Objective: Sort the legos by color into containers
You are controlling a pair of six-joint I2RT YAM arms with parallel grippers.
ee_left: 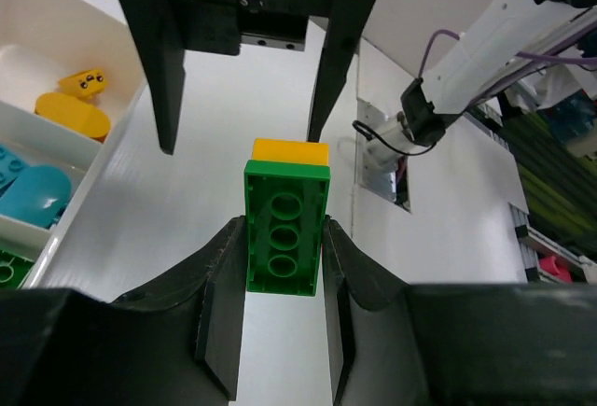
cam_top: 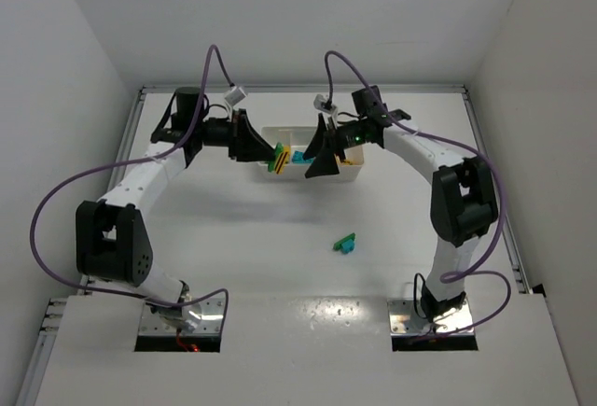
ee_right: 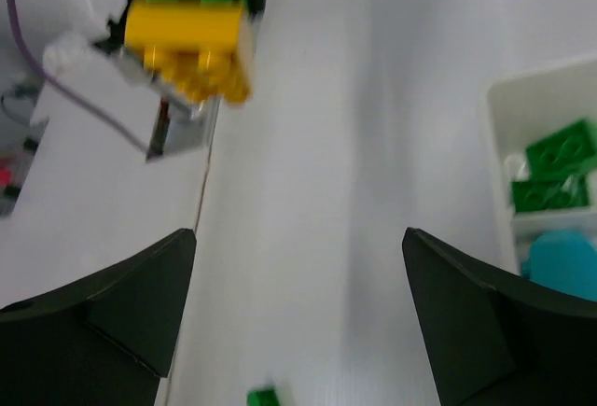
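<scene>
My left gripper [cam_top: 269, 156] is shut on a clump of a green brick with a yellow one on it [cam_top: 278, 160], held in the air just in front of the white tray [cam_top: 280, 132], near its left end. In the left wrist view the clump [ee_left: 285, 224] sits between the jaws of that gripper [ee_left: 284, 238]. My right gripper [cam_top: 321, 152] is open and empty, facing the clump; in its own view the gripper [ee_right: 298, 233] sees the clump [ee_right: 187, 19] ahead. The tray holds yellow [ee_left: 73, 112], cyan [ee_left: 33, 191] and green [ee_right: 552, 168] bricks in separate compartments. A green-and-cyan clump [cam_top: 345, 243] lies on the table.
The tray's wall [ee_left: 117, 135] is close behind the held clump. Purple cables loop from both arms. White walls enclose the table on three sides. The arm bases stand at the near edge.
</scene>
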